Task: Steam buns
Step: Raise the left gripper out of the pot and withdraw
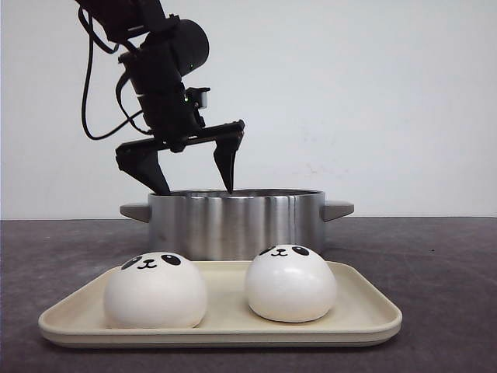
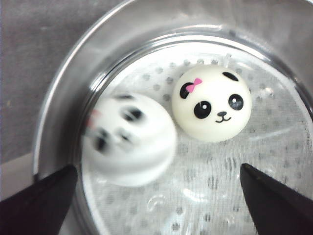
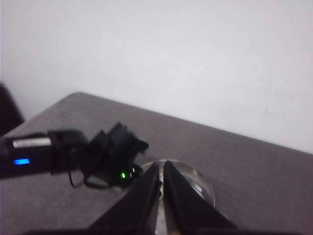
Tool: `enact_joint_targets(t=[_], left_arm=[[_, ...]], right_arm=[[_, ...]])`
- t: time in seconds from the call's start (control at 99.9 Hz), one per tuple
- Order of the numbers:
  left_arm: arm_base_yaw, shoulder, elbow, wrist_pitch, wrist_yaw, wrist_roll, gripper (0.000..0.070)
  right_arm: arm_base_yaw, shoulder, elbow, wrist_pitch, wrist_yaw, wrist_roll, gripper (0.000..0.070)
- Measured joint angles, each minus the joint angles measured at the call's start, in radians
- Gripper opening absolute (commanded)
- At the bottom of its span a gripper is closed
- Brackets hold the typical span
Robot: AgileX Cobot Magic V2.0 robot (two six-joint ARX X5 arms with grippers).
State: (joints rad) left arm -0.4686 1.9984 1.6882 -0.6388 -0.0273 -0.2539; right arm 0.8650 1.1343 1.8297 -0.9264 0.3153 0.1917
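Your grey matte worktop (image 1: 443, 272) carries a polished steel pot (image 1: 237, 221) with a perforated steamer floor (image 2: 274, 147), and before it a shallow beige tray (image 1: 373, 311). Two glossy domed panda buns (image 1: 155, 291) sit on the tray; two more (image 2: 212, 103) lie in the pot, one blurred, below your left tool (image 1: 198, 167), spread wide and empty. Your right tool (image 3: 161, 188) is nearly closed, holding nothing.

The left gripper (image 1: 198, 185) hangs spread just above the pot (image 1: 236, 224). Two buns (image 2: 212, 103) (image 2: 128, 139) lie inside below it. Nearer, a tray (image 1: 365, 315) carries two more buns (image 1: 155, 290) (image 1: 290, 283).
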Motion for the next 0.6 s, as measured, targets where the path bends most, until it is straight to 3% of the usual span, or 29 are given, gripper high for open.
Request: enact_joint_targets(t=[0.22,0.47,0.601], left_arm=[[-0.005,-0.038,0.113,-0.076,0.000,-0.042,0.0586],[-0.052,-0.326,0.113,-0.105,0.000,-0.072,0.0584],[-0.077,-0.479,0.123,-0.112,0.000,-0.058,0.0585]], right_arm=[[-0.003,0.000,-0.098,-0.042,0.003,0.001,0.0008],[-0.043,0.005,-0.378,0.001,-0.011,0.080,0.0008],[-0.048,0.013,-0.555,0.085,-0.079,0.129,0.0008]])
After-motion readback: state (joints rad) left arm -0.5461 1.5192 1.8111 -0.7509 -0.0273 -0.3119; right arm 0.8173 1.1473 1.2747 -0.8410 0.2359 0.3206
